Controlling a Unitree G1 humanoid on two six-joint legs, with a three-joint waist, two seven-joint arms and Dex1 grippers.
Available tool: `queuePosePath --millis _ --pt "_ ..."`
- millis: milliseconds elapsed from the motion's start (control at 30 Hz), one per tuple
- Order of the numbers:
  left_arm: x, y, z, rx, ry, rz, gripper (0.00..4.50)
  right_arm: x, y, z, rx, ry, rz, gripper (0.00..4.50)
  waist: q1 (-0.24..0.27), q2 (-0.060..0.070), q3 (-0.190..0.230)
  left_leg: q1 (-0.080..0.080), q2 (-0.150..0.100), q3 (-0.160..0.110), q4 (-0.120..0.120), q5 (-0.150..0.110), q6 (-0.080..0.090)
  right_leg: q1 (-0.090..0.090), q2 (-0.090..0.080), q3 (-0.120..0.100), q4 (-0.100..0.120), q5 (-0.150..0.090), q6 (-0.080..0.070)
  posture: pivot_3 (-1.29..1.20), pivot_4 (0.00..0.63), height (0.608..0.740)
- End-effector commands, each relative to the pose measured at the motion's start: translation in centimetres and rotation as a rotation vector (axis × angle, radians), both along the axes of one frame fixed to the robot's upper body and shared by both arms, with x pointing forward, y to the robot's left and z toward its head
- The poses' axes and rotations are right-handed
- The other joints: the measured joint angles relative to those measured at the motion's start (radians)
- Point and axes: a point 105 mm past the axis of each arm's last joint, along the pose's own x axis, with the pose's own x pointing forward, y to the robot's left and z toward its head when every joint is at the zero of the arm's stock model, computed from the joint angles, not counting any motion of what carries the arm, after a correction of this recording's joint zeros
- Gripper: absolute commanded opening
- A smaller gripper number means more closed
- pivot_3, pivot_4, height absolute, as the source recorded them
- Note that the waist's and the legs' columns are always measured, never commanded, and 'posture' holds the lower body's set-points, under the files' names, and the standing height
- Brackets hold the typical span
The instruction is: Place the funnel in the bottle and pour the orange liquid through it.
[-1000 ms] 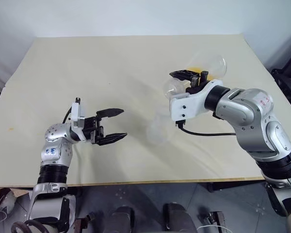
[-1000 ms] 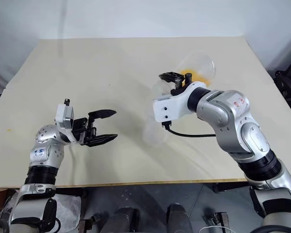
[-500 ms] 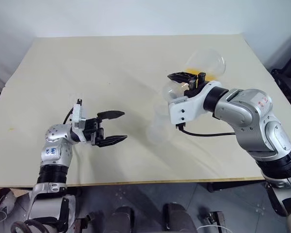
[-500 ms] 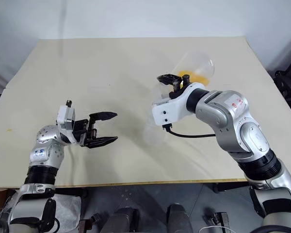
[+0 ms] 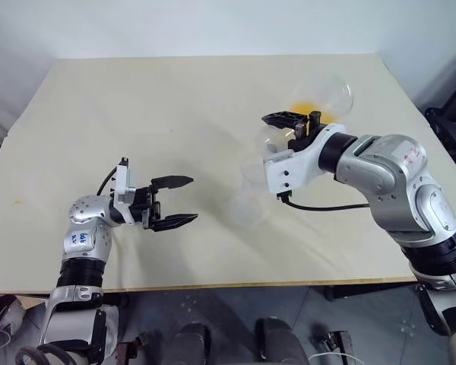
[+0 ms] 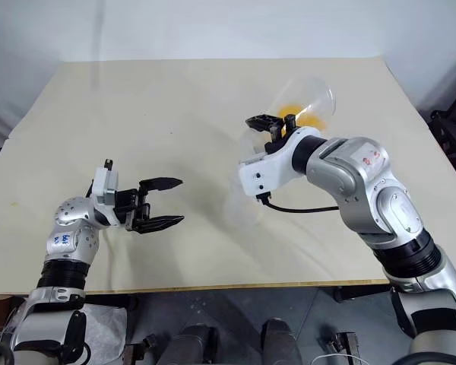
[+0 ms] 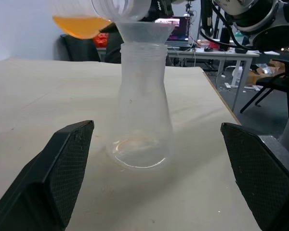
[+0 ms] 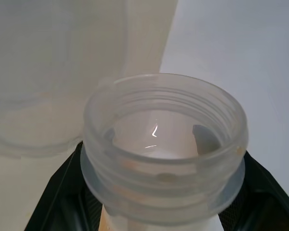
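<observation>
Right claw [image 5: 292, 122] clamps the tilted flask [image 5: 319, 103]; left claw [image 5: 175, 201] gapes, empty.

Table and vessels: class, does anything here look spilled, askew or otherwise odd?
No spill shows on the table. The funnel sits straight in the bottle. The flask is tipped on purpose in the right tool, its orange liquid pooled low inside.
</observation>
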Motion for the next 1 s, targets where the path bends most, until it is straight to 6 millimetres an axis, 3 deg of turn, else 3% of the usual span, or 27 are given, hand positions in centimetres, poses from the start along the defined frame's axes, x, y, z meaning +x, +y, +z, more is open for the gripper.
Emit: queuePosePath --millis 33,1000 --pt "0.01 0.04 0.31 0.013 -0.022 -0.005 4.5 -0.34 -0.48 2.12 -0.006 -0.089 -0.011 2.47 0.0 0.0 0.0 0.0 0.0 0.0 0.0 0.0 0.0 0.0 0.0 0.0 0.0 0.0 0.0 0.0 0.15 0.74" --pt "0.01 0.07 0.15 0.021 -0.01 0.003 4.5 -0.33 -0.29 2.42 -0.094 -0.127 0.015 2.47 0.0 0.0 0.0 0.0 0.0 0.0 0.0 0.0 0.0 0.0 0.0 0.0 0.0 0.0 0.0 0.0 0.15 0.74"
